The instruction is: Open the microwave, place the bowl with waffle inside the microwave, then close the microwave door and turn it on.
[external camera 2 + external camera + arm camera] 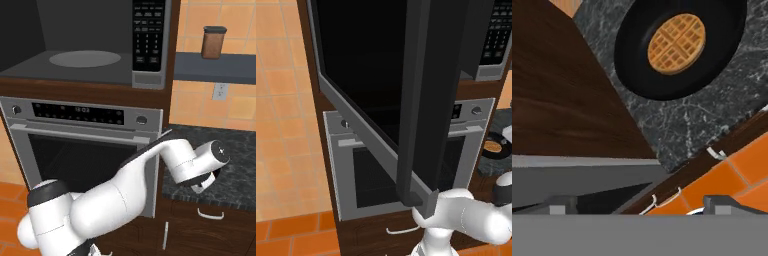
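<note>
Wide apart and holding nothing, that is how my jaws stand, with both dark finger tips sticking up at the bottom of the hand view. My two-finger gripper hangs above the dark speckled stone counter and looks down on it.

On that counter sits the round black bowl with the golden brown waffle lying flat in the middle of it. It is near the brown wood side of the cabinet, but not touching it.

I think the bowl is stiff and hard, and not very heavy. Its rim looks smooth and shiny, so it could slip. The waffle is loose inside, so it may slide or fall out if I tip the bowl. I would pinch the rim at one side, one finger inside and one outside, away from the waffle, and keep the bowl level.

The big built-in microwave with the grey metal frame is already open. Its wide black glass microwave door swings far out, and I can see the round grey plate inside. The silver oven sits just below it.
</note>
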Available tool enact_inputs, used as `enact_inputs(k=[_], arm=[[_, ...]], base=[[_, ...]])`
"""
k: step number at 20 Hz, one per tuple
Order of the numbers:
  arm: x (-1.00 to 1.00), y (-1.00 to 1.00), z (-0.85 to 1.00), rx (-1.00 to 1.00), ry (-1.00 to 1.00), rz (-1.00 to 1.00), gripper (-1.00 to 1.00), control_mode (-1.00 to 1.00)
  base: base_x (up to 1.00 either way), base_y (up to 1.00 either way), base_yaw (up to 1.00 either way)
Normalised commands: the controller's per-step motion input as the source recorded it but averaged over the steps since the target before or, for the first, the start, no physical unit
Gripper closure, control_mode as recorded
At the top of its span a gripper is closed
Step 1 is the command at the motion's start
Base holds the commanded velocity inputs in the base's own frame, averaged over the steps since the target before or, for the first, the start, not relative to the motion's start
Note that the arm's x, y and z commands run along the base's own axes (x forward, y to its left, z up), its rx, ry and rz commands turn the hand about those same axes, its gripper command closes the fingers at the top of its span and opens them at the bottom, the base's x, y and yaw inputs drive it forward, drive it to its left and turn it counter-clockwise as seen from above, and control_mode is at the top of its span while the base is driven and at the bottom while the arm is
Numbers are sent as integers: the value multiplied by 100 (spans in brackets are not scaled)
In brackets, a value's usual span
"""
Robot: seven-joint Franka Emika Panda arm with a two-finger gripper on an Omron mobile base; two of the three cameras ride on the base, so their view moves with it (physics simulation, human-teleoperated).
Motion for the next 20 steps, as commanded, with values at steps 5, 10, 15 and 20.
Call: enact_inputs(k=[5, 10, 15, 20], arm=[[4, -76, -17, 8, 10, -15, -100, -100], [4, -6, -26, 0, 1, -9, -100, -100], [4, 3, -40, 1, -1, -15, -100, -100], [20, 3, -44, 2, -3, -39, -100, -100]], base=[[0, 0, 0], [0, 0, 0], [0, 0, 0], [0, 0, 0]])
